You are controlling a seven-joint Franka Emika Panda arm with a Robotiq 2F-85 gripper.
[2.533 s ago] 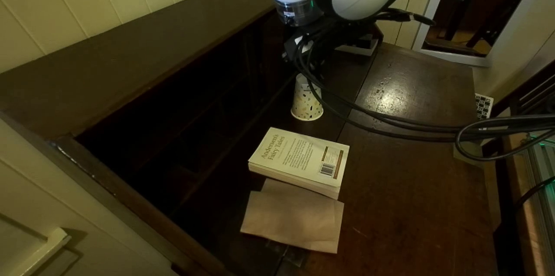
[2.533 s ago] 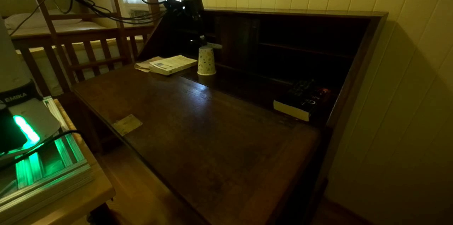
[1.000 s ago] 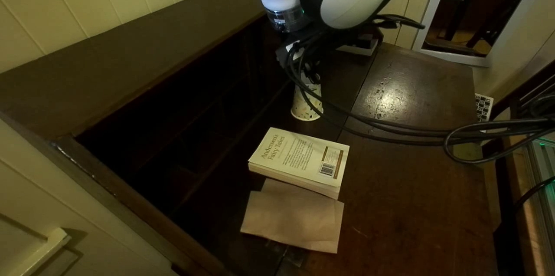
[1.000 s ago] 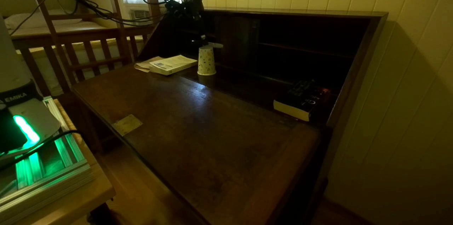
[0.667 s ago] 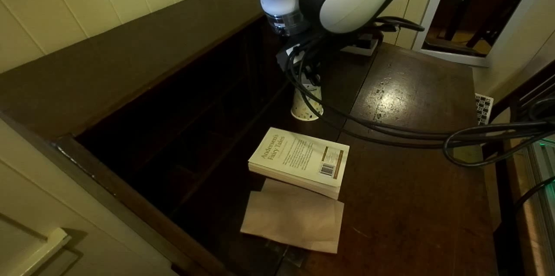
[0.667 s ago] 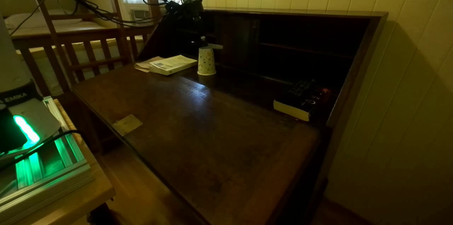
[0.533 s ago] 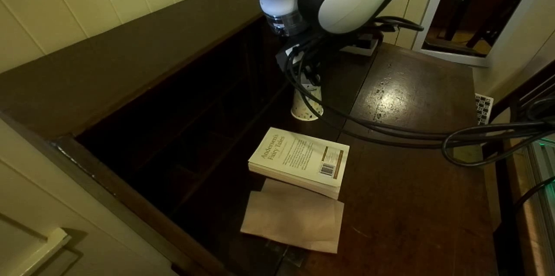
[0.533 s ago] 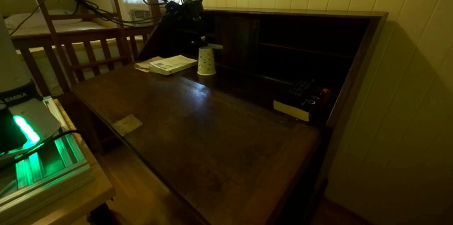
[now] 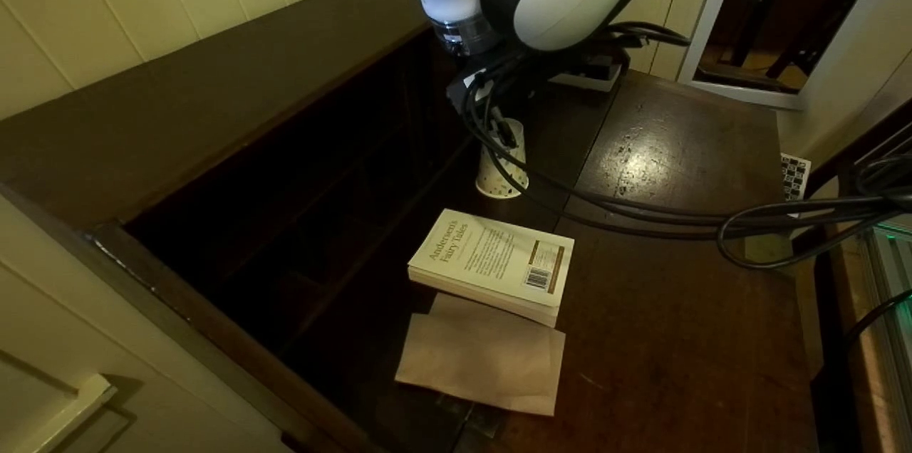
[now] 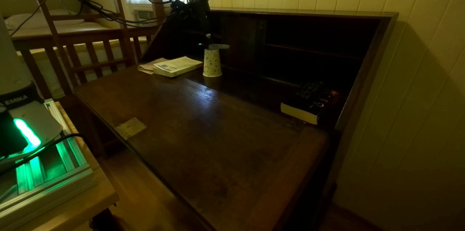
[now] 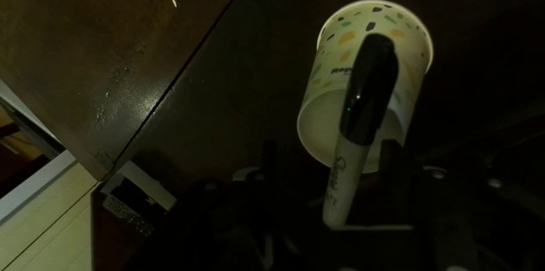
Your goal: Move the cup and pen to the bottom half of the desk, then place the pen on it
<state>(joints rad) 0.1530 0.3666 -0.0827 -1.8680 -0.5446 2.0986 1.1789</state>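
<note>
The white cup (image 11: 370, 62) with coloured and dark specks stands upside down on the desk (image 10: 203, 129), near the cubbyholes, in both exterior views. Across its upturned base lies the pen (image 11: 347, 173), a marker with a pale barrel and black cap; an exterior view shows this pen (image 10: 219, 46) sticking out over the cup's top. My gripper (image 11: 329, 147) points down at the cup's top, its fingers (image 11: 269, 156) spread on either side of the pen, a gap showing beside each. In the exterior views the dark gripper (image 10: 207, 42) partly blends into the cubbyholes.
A white paperback book (image 9: 491, 257) and folded brown paper (image 9: 484, 360) lie beside the cup. A thick dark book (image 10: 308, 104) sits at the far end. Black cables (image 9: 641, 207) hang from the arm across the desk. Dark cubbyholes (image 10: 308, 49) rise behind.
My gripper's fingers have spread apart at the cup's top. The arm has shifted slightly left in an exterior view and the cup has moved only a trace.
</note>
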